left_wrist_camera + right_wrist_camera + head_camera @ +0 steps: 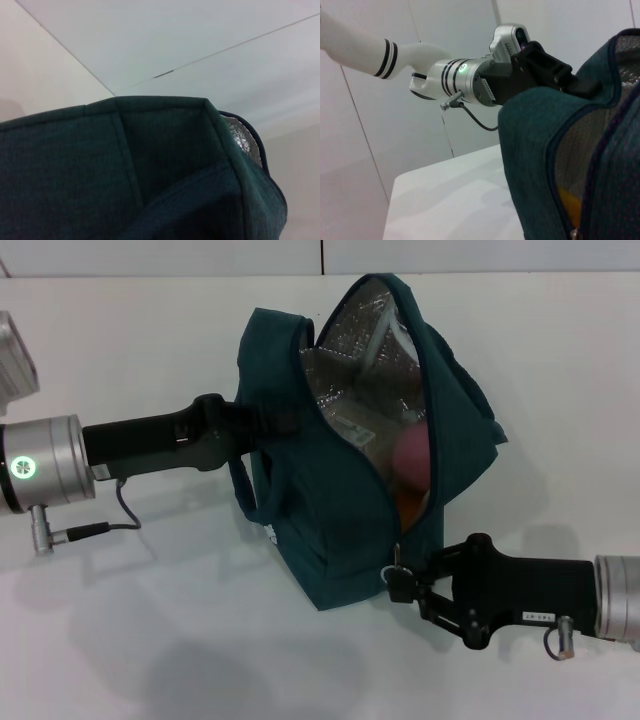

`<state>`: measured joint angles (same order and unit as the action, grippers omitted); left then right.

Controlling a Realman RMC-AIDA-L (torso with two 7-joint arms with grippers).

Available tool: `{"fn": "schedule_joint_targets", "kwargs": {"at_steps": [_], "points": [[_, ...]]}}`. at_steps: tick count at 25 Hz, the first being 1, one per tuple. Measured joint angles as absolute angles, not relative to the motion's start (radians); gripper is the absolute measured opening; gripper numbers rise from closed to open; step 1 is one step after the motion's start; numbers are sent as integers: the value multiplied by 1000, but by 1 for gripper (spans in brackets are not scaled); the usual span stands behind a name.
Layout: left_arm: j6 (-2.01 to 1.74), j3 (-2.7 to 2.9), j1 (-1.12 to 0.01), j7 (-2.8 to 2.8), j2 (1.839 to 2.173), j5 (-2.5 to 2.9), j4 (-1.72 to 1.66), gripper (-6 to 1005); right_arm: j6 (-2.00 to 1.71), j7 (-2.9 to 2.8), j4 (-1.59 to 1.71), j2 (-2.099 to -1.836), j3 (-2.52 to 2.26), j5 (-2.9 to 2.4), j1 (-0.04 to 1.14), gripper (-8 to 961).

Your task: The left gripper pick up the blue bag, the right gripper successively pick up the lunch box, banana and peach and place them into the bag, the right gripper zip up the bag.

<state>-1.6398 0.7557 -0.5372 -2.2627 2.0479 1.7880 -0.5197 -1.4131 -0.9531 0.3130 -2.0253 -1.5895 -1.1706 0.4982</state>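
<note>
Right claw (400,585) closes on blue bag (340,510) zipper pull (397,562).

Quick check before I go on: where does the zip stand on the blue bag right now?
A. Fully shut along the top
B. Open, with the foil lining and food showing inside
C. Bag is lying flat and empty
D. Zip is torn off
B: in the head view the blue bag gapes open, showing silver lining, the peach and the banana, while the right gripper is at the zipper's low end.
</note>
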Motion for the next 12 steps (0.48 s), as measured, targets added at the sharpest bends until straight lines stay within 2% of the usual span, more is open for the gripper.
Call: {"fn": "schedule_joint_targets", "kwargs": {"at_steps": [4, 12], "points": [[-1640, 757, -537, -2263, 2048, 1787, -519, 83, -1411, -949, 313, -2026, -1588, -1161, 493, 86], [-1641, 758, -537, -2227, 2048, 1793, -520, 84, -1420, -947, 324, -2022, -1589, -1146, 469, 22]]}}
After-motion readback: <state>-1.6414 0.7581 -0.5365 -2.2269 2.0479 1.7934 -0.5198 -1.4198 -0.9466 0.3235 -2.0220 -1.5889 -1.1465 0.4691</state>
